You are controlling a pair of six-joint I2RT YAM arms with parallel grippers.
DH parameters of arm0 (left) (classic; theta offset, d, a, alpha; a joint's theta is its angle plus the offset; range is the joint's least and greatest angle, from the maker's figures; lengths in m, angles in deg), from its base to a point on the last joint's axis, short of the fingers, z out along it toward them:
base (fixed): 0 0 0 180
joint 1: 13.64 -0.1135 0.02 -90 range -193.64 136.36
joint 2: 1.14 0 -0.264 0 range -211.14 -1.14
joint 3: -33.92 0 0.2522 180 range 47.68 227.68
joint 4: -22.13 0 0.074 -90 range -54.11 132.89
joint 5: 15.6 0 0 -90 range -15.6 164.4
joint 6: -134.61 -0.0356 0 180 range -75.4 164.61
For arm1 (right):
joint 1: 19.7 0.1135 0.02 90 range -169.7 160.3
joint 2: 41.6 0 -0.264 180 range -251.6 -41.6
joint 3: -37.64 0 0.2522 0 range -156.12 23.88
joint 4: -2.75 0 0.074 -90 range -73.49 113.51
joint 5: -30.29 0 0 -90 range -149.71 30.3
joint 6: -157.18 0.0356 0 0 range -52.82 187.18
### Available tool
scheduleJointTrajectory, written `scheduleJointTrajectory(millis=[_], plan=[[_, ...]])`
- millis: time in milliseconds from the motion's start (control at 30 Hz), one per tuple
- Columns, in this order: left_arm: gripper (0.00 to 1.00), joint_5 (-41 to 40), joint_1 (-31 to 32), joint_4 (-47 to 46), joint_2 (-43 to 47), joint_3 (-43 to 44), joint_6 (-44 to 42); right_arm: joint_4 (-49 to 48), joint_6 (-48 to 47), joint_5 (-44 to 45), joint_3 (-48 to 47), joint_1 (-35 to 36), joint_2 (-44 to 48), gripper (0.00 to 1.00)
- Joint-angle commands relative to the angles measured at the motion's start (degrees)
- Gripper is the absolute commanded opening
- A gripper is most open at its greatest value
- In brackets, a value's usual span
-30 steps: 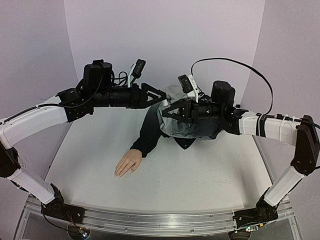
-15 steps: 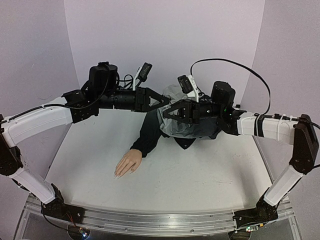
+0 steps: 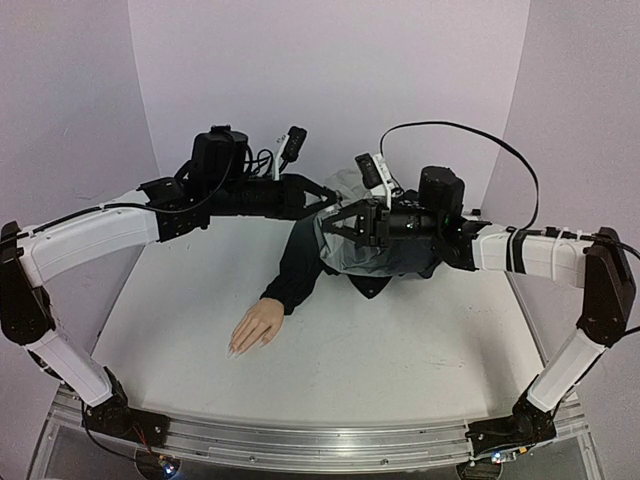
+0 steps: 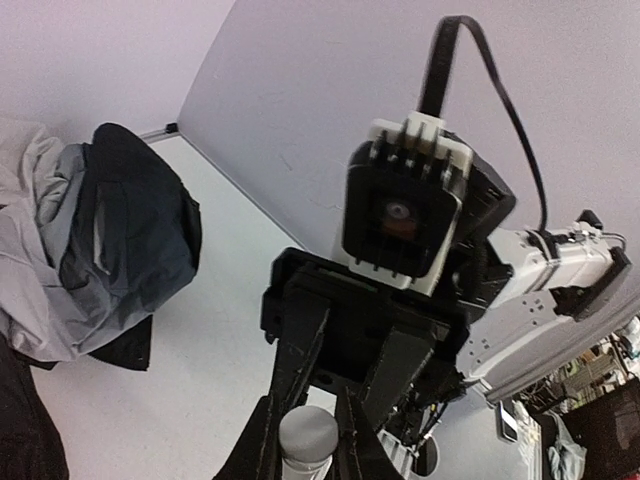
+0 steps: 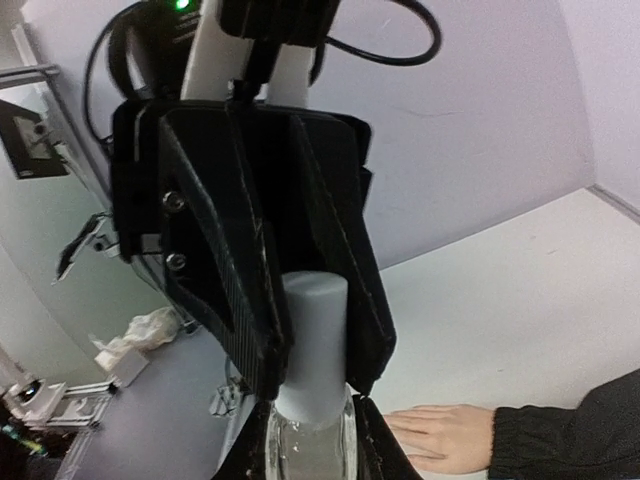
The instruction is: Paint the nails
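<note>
Flesh-coloured mannequin hand (image 3: 257, 327) lies palm down left of the surface's (image 3: 420, 370) centre, nails (image 3: 233, 350) pointing toward the near-left corner. Over the far edge, the right gripper (image 5: 307, 455) pinches a clear bottle (image 5: 300, 435). The left gripper (image 4: 308, 445) is clamped on its white cap (image 5: 312, 335).

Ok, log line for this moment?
left gripper: shut on white cylindrical cap | right gripper: shut on small clear glass bottle | flesh-coloured mannequin hand: flat on white table, untouched
</note>
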Motion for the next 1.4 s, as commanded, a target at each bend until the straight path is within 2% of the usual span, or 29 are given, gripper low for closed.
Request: scheduleJointTrajectory(millis=[0, 67, 100, 133, 200, 400, 467, 600, 667, 733, 900, 1000, 1133, 1267, 1300, 1367], plan=[[0.00, -7.1, 0.7, 1.9, -1.0, 4.6, -0.6, 10.6, -13.0, 43.9, -1.5, 3.1, 4.7, 0.00], [0.00, -14.8, 0.7, 7.3, -2.4, 6.8, 0.5, 12.3, -17.7, 75.7, -1.1, 8.7, 5.6, 0.00], [0.00, -18.3, 0.7, 9.8, -3.4, 8.4, 1.3, 9.5, -20.8, 85.3, -0.3, 11.2, 5.6, 0.00], [0.00, -20.7, 0.7, 11.5, -4.5, 9.7, 1.9, 5.2, -24.7, 91.7, 0.7, 12.8, 5.4, 0.00], [0.00, -21.6, 0.3, 12.5, -6.8, 11.7, 2.6, 0.0, -27.6, 94.2, 0.9, 13.9, 4.7, 0.00], [0.00, -17.0, 0.0, 12.5, -10.0, 15.8, 3.7, -1.6, -29.0, 78.8, -0.4, 13.9, 3.7, 0.00], [0.04, -16.2, 0.0, 12.5, -9.6, 15.6, 3.8, -2.1, -29.0, 75.0, 0.6, 13.8, 4.8, 0.00], [0.28, -13.9, 0.0, 11.5, -6.8, 13.1, 4.0, -2.1, -27.8, 69.4, 3.0, 13.6, 8.1, 0.00], [0.38, -12.6, 0.0, 10.2, -4.8, 11.2, 3.8, -1.3, -26.2, 63.6, 4.4, 12.6, 9.9, 0.00], [0.48, -11.4, 0.0, 8.4, -2.3, 8.8, 3.8, 0.7, -24.2, 54.3, 4.7, 10.8, 11.4, 0.00], [0.69, -7.2, -0.1, 4.0, 2.8, 3.3, 3.7, 2.5, -13.5, 23.5, 5.0, 3.5, 12.3, 0.00], [0.78, -3.0, -0.1, -0.2, 5.1, -0.6, 4.2, 2.4, -8.6, 11.7, 3.4, 1.6, 10.8, 0.00], [0.81, 0.4, -0.1, -3.8, 7.1, -3.5, 5.0, 1.2, -3.7, 1.3, 1.0, 1.6, 8.1, 0.00], [0.78, 3.6, 0.0, -5.5, 7.0, -3.5, 5.2, -1.0, 0.3, -2.6, -0.4, 1.6, 6.0, 0.00], [0.76, 4.6, 0.1, -5.6, 6.4, -3.0, 5.4, -1.9, 1.0, -3.1, -0.5, 1.6, 5.5, 0.00], [0.62, 6.4, 0.3, -5.6, 5.3, -2.0, 5.6, -3.1, 2.2, -3.9, -0.9, 1.6, 4.7, 0.00]])
